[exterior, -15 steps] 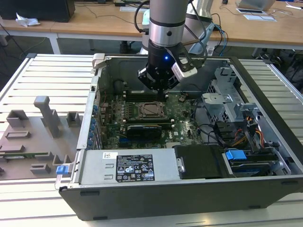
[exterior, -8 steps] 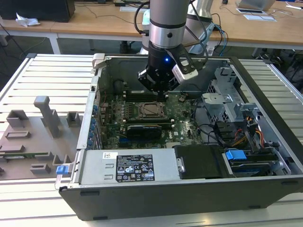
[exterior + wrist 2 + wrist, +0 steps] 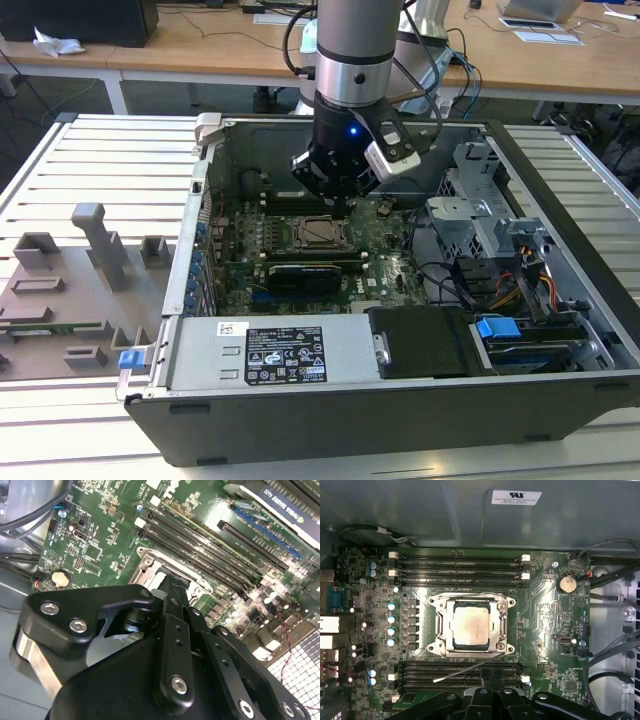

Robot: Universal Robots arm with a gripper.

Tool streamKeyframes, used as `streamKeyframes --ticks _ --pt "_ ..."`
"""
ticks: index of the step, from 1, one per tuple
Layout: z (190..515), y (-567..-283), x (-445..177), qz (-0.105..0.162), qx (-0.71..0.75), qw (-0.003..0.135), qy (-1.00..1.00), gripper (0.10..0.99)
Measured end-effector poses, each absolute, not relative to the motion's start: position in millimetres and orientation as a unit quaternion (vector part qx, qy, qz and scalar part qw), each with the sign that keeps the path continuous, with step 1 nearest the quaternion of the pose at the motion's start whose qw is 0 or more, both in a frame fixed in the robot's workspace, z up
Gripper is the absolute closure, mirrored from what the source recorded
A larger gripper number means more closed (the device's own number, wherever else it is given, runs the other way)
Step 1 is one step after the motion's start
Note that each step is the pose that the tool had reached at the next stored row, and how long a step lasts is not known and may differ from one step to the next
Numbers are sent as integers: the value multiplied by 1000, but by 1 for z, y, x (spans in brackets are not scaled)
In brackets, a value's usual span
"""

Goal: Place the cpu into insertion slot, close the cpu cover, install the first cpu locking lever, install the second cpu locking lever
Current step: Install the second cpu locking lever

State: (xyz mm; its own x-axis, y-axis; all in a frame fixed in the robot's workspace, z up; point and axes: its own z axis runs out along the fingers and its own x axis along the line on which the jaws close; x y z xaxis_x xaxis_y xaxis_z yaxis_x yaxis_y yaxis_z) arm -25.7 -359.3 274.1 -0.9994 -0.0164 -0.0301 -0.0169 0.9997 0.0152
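I read the chip point(image 3: 469, 626) as already seated: in the first wrist view its grey metal top lies flat and square inside the socket point(image 3: 445, 628), and the thin metal cover frame point(image 3: 471, 600) lies down around it, the window showing the chip. So the placing and cover steps look done, and the work in hand is the levers. One thin silver lever point(image 3: 465, 669) runs slantwise from the socket's edge out across the memory slots point(image 3: 460, 671), its free end loose over them; I judge it not yet latched. I cannot tell whether the other lever is latched.

My judgement of the next move: the loose lever needs pushing down and sideways under its catch, with the tip meeting the wire itself and not the slots beneath.

Gripper point(image 3: 487, 675): in both wrist views the two black fingers point(image 3: 173, 605) stand pressed together, nothing between them, tips just beside the socket's edge near the lever's root. In the exterior view the arm point(image 3: 347, 60) stands nearly upright over the open computer case point(image 3: 330, 420), wrist low above the green board point(image 3: 390, 245), gripper pointing down at the socket's far side.
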Motion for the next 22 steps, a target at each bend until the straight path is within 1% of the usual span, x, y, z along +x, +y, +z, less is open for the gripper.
streamKeyframes --ticks 7,9,15,22 --pt "274 -368 -26 11 -8 15 1000 980" --pt "274 -368 -26 22 -8 15 1000 980" --pt "274 -369 -26 66 -7 15 998 980" --pt "272 -373 -29 66 -7 15 998 980"
